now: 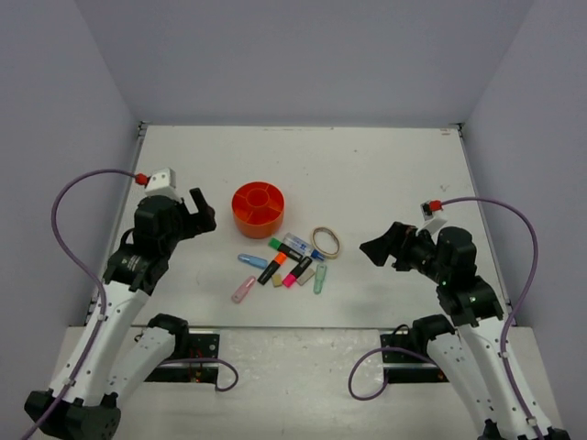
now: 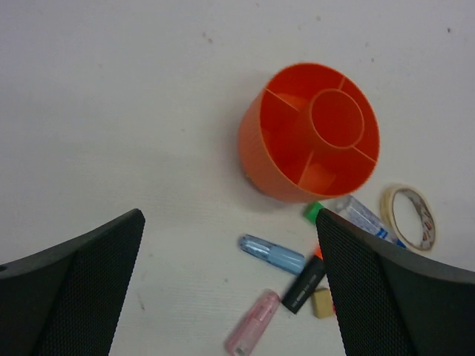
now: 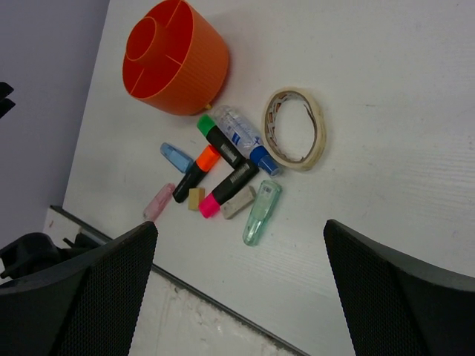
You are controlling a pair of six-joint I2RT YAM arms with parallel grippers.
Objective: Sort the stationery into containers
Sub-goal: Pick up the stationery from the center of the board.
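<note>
The round orange organiser (image 1: 258, 209) stands mid-table, with nothing in the compartments that show; it also shows in the left wrist view (image 2: 312, 133) and the right wrist view (image 3: 174, 58). The stationery lies just in front of it: black highlighters with green (image 3: 215, 137), orange (image 3: 197, 172) and pink (image 3: 226, 191) ends, a blue capsule (image 2: 272, 254), a pink capsule (image 2: 252, 322), a green capsule (image 3: 261, 212), small tan blocks (image 3: 196, 197) and a beige tape ring (image 1: 326, 242). My left gripper (image 1: 204, 211) is open, left of the organiser. My right gripper (image 1: 378, 249) is open, right of the tape ring.
A clear tube with a blue cap (image 3: 245, 139) lies among the items. The table's front edge (image 3: 185, 285) runs close below the pile. Grey walls enclose the white table (image 1: 385, 174) at back and sides.
</note>
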